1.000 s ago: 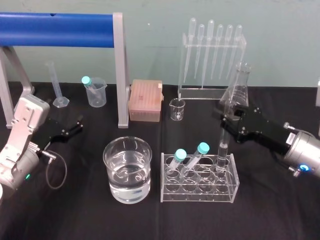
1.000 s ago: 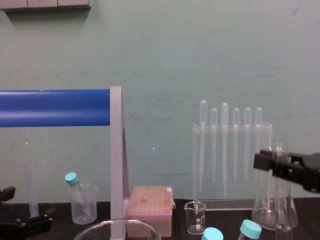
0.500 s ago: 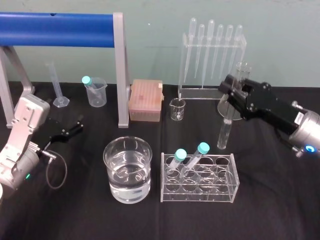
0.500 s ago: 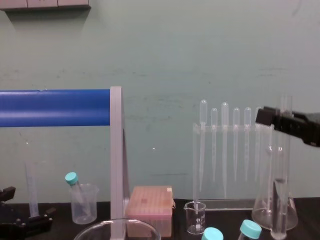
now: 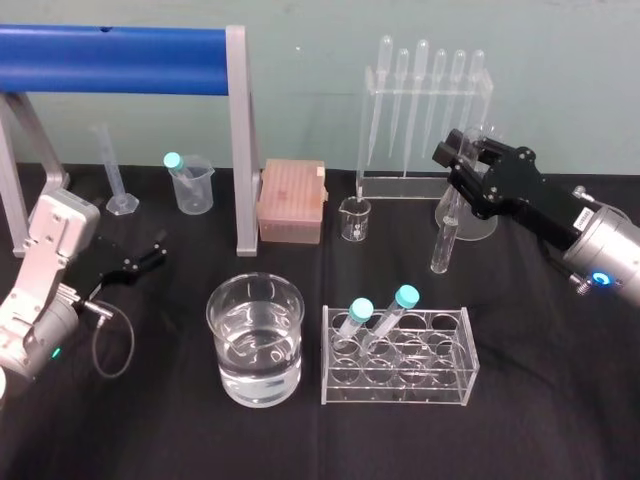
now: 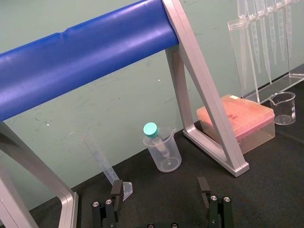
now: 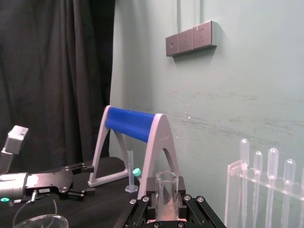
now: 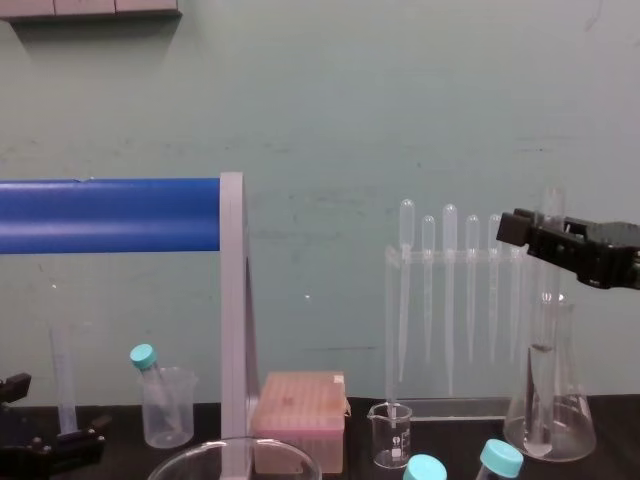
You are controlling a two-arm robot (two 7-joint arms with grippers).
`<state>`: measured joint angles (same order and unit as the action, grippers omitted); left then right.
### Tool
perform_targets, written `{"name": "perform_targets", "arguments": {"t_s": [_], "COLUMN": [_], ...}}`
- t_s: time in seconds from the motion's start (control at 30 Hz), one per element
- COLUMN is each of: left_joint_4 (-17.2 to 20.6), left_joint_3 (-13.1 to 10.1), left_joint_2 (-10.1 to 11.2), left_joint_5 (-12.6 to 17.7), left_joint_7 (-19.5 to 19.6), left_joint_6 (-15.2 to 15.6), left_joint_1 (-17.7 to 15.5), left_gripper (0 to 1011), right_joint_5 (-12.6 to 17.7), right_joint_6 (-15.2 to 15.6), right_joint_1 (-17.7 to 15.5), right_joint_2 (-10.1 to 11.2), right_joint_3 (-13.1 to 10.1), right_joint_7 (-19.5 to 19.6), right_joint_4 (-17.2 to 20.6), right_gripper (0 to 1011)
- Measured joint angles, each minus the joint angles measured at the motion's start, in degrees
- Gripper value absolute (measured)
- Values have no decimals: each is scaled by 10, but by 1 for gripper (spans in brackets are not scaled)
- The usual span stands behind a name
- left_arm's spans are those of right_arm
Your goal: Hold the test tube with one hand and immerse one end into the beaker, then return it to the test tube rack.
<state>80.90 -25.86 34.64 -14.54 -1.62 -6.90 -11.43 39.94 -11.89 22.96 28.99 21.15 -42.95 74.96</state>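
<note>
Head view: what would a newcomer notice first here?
The right gripper, at the right, holds the clear test tube roughly upright in the air behind the test tube rack. Front centre stands the wide beaker with water, and a thick blue bar spans the upper left. The left gripper rests open at the left.

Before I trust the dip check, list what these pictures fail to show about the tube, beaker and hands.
Tube, head view: top hidden inside the right hand.
Tube, right wrist view: lower part hidden by the hand's fingers.
Beaker, chest view: all below the rim cut off by the bottom edge.
Tube contents, chest view: too faint against the flask behind.
Left hand, left wrist view: base cut off by the bottom edge.
</note>
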Motion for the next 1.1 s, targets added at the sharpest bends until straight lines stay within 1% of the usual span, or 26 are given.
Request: {"name": "perform_targets", "arguments": {"t_s": [1.1], "left_joint_4": [0], "left_joint_3": [0], "left_joint_2": [0], "left_joint_5": [0], "left_joint_7": [0], "left_joint_6": [0], "left_joint_1": [0], "left_gripper": [1000], "right_joint_5": [2], "right_joint_6": [1], "right_joint_1": [-2], "right_joint_2": [2], "right_joint_3": [0], "right_joint_7": [-1], "right_joint_4": [4], "right_gripper": [242]}}
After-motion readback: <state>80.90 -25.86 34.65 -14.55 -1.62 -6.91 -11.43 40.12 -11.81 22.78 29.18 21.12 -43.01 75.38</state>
